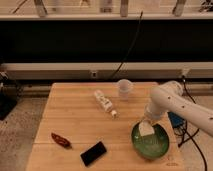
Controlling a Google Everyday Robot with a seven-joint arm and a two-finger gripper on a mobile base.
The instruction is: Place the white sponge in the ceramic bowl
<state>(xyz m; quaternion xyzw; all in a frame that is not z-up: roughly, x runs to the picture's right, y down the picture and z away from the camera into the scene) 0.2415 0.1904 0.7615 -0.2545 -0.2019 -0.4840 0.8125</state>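
The white arm (172, 102) is cut off at the right edge of the frame. Its gripper (147, 121) hangs over the left inner side of the ceramic bowl (161, 150) and merges with the white sponge (145, 130) directly beneath it. Whether the gripper is clamped on the sponge or clear of it cannot be told. The sponge sits inside the bowl's rim, its outline blurred and its long axis indeterminate. The bowl stands at the right front of the wooden table (75, 117), well apart from the plastic bottle (104, 102), the clear cup (124, 88) and the black phone (93, 153).
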